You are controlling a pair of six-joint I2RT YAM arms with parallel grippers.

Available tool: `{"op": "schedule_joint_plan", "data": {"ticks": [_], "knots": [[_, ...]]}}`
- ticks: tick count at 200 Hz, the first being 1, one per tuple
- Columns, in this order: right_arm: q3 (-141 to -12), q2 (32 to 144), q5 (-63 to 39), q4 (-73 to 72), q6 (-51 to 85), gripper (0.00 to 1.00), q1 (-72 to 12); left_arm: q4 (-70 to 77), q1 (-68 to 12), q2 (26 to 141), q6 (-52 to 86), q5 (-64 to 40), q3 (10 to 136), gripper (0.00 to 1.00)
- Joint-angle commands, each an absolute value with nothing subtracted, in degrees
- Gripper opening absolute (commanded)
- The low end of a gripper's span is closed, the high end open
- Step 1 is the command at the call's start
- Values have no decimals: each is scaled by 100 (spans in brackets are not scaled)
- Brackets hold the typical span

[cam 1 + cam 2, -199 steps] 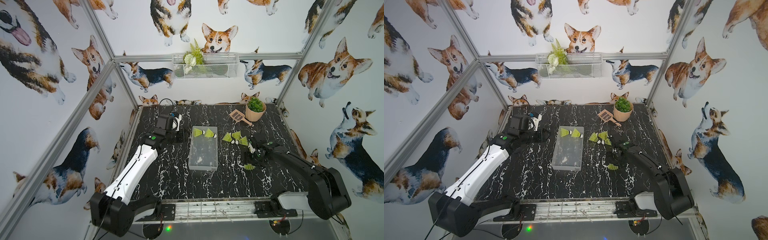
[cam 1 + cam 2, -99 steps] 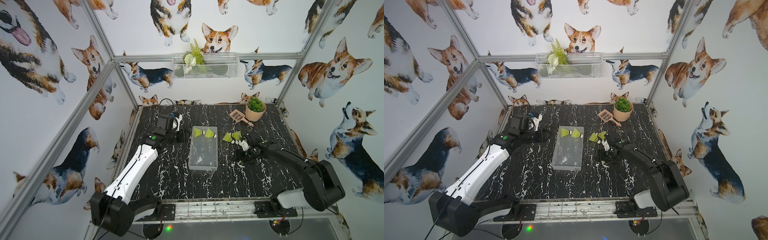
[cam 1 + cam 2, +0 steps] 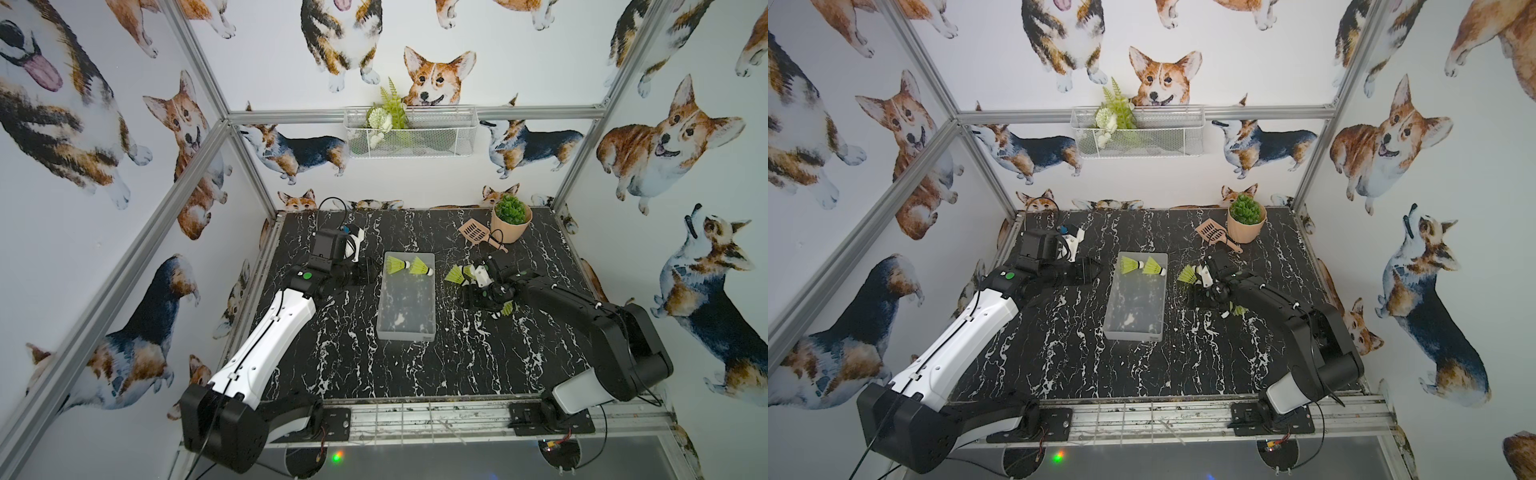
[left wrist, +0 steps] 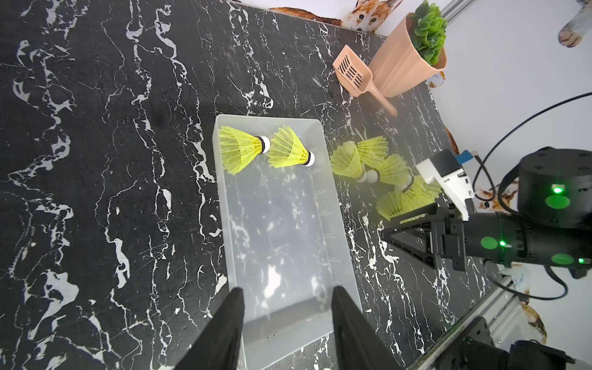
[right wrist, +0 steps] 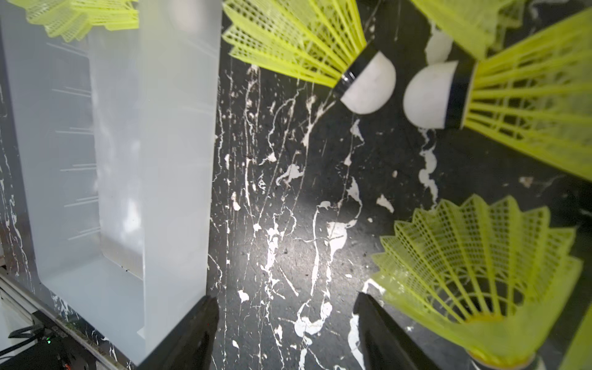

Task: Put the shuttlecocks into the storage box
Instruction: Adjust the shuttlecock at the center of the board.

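Black right arm [image 3: 582, 309] stretches low, gripper [image 5: 285, 297] jaws apart beside shuttlecocks [image 5: 474, 250].

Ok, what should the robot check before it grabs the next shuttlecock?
1. Right end effector open: ok.
2. Nothing between its fingers: ok.
3. Nearest shuttlecock lined up between them: not ok, it sits beside one finger.
4. Storage box has room: ok, only two shuttlecocks inside.
5. Left end effector open, empty: ok.
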State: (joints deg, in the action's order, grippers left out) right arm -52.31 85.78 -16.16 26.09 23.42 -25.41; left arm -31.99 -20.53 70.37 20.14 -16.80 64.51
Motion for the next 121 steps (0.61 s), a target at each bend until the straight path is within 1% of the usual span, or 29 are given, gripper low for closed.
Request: {"op": "schedule_joint_plan", "data": {"ticks": [1, 14, 39, 52, 55, 81, 100, 121], "knots": [[-5244, 8228, -1053, 2814, 1878, 73, -2571, -3111, -2039, 7031, 2017, -1723, 6421, 48], [-5137, 8006, -718, 3026, 1820, 71, -2575, -3099, -2039, 7031, 2021, -1723, 6399, 48], [-4820, 7619, -265, 3252, 1864, 65, -2569, -3052, -2039, 7055, 2030, -1740, 6382, 48], [-4701, 7526, -76, 3364, 1897, 64, -2572, -3041, -2037, 7080, 2036, -1749, 6381, 48], [-4683, 7525, -45, 3392, 1894, 60, -2575, -3041, -2039, 7082, 2039, -1750, 6381, 48], [-4658, 7633, 147, 3537, 1842, 52, -2577, -3015, -2035, 7099, 2047, -1781, 6359, 48], [-4683, 7744, 352, 3540, 1795, 51, -2568, -3017, -2039, 7093, 2048, -1777, 6354, 48], [-4877, 8033, 422, 3609, 1712, 53, -2558, -3024, -2039, 7080, 2028, -1741, 6346, 48]]}}
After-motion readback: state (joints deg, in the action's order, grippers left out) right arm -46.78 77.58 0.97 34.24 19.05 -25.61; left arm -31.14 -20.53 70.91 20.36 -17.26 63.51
